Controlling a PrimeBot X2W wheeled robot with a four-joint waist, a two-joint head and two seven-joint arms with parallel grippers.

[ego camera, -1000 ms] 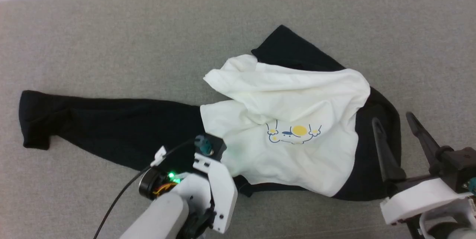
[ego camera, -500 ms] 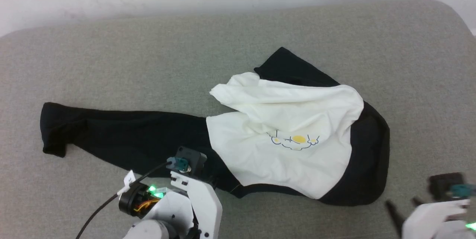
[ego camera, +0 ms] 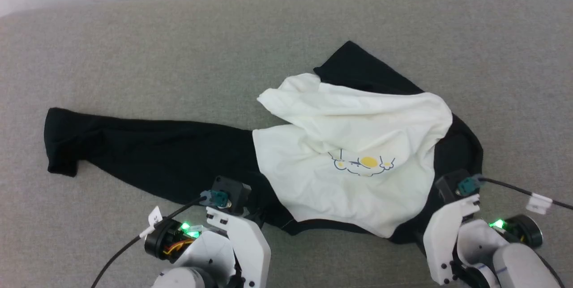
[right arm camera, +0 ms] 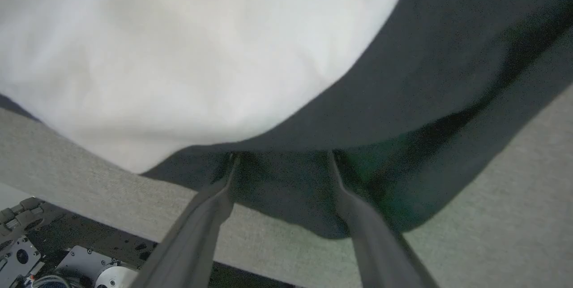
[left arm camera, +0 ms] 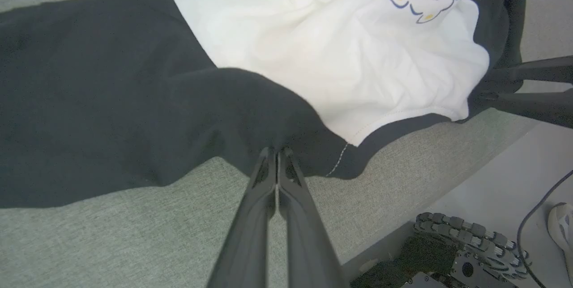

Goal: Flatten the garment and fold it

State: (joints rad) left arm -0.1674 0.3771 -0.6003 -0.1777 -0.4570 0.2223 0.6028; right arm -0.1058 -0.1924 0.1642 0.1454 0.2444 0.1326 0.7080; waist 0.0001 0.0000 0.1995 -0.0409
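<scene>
A grey fabric-covered table [ego camera: 134, 55] spans the head view, its rounded far edge along the top of the frame against a pale wall. The shirt [ego camera: 349, 144] lies crumpled on it, right of centre. Its white body is bunched and folded over itself. One black sleeve [ego camera: 134, 149] stretches flat toward the left edge, and more black cloth wraps the right side and pokes out at the upper middle.

The left pincer [left arm camera: 276, 153] comes in at the lower left of the head view. In the left wrist view its two dark fingers are pressed together on the black hem at the shirt's near edge. The right pincer [right arm camera: 283, 156] comes in at the lower right. Its fingers are spread apart, with their tips on the black cloth just below the white part, gripping nothing.

A small yellow-and-blue cartoon print [ego camera: 363, 163] sits on the white chest, partly creased.
</scene>
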